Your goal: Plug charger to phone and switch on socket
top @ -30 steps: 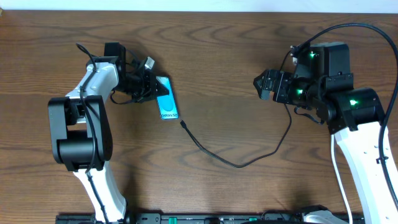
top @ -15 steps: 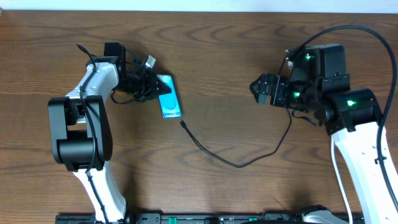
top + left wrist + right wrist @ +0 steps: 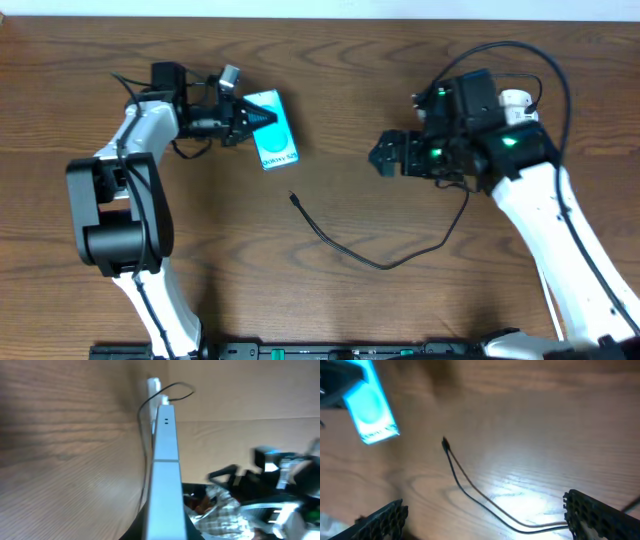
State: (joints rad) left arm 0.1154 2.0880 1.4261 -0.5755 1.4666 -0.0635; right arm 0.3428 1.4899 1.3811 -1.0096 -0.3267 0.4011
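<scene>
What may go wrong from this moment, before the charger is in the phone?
The left hand grips the phone by one end only, so pressing a plug in may twist it loose. The charger's plug tip is small and lies flat on the table, apart from the open right hand, which may miss it or push it away.

I see the brown wood-grain table [image 3: 350,80] carrying the black charger [image 3: 385,266], which lies loose across its middle in a shallow curve, its plug tip [image 3: 292,198] on bare wood.
</scene>
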